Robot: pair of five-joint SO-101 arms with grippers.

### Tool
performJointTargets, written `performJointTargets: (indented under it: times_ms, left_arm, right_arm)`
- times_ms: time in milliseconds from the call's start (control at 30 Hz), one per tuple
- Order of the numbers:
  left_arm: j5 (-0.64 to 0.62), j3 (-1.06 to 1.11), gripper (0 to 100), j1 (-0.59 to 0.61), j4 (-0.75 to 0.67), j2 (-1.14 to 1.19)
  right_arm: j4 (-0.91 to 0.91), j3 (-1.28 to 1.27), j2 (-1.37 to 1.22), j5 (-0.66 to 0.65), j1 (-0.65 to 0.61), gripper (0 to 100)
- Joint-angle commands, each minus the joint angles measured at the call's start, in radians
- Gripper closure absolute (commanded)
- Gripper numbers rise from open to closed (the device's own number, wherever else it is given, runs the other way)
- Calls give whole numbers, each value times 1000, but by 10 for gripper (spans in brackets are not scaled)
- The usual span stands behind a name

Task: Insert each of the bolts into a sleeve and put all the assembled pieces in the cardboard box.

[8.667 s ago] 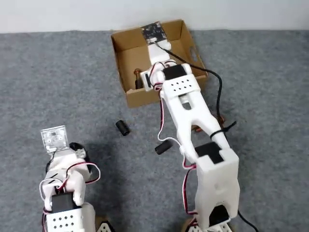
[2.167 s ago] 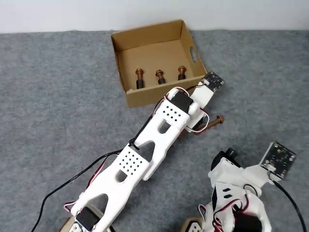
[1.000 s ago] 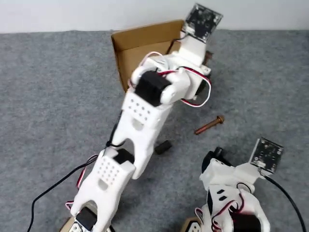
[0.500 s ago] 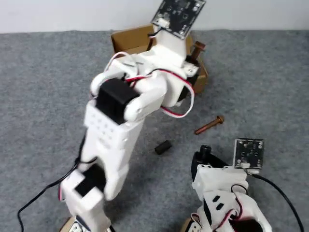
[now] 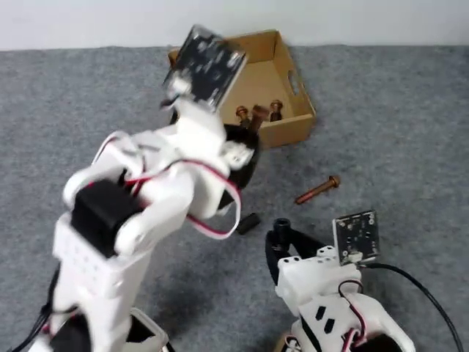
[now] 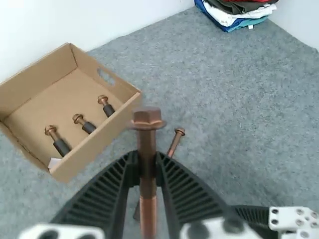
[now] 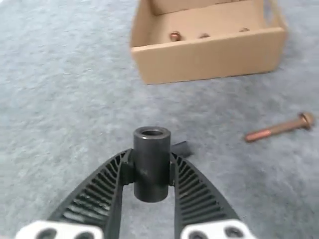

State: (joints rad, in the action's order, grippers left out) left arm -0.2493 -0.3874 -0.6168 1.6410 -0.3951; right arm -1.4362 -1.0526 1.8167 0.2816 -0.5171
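**Three boxed, two gripped**

A grey-carpeted table (image 5: 410,110) is seen before a white wall, with folded clothes (image 6: 234,12) piled in a far corner. Three assembled pieces (image 6: 82,124) are seen in the box (image 5: 289,132). A loose bolt (image 5: 317,190) and a loose sleeve (image 5: 249,222) lie outside it on the carpet. A bolt (image 6: 147,119) is gripped upright in the left pincer (image 6: 146,167), raised near the box. A sleeve (image 7: 151,149) is clenched in the right pincer (image 7: 151,172), held low.

The cardboard box (image 5: 289,130) sat at the upper centre of the high view, with three assembled pieces (image 6: 83,124) in a row inside it. Below it on the tabletop (image 5: 396,147) lay a loose bolt (image 5: 317,190), and a loose sleeve (image 5: 249,221) lay to its lower left, apart.
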Motion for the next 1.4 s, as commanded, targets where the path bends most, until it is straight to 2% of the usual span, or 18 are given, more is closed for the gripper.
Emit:
performJointTargets:
  times_ms: [0,200,400,500,600,800,1067,1267,1367]
  left_arm:
    - [-37,249,996,0,-137,-206]
    - [-155,737,996,5,-419,-503]
    - [-302,1156,996,5,-672,-819]
    - [-322,1320,996,5,-784,-991]
    - [-324,1440,996,-2,-839,-1140]
    - [-325,1560,995,3,-839,-1313]
    - [-410,1607,995,11,-847,-1359]
    - [-413,1679,995,133,-980,-1359]
    - [-414,1695,995,138,-996,-1359]
  right_arm:
    - [28,51,-8,-12,-51,991]
    - [31,8,-10,-12,-108,991]
    - [153,-75,-10,-12,-166,991]
    - [213,-120,-10,-12,-199,991]
    - [260,-153,-10,-34,-208,991]
    - [360,-207,-10,-121,-208,991]
    - [367,-213,-10,-170,-262,991]
    - [371,-213,-10,-189,-278,991]
    - [371,-212,-10,-189,-278,991]
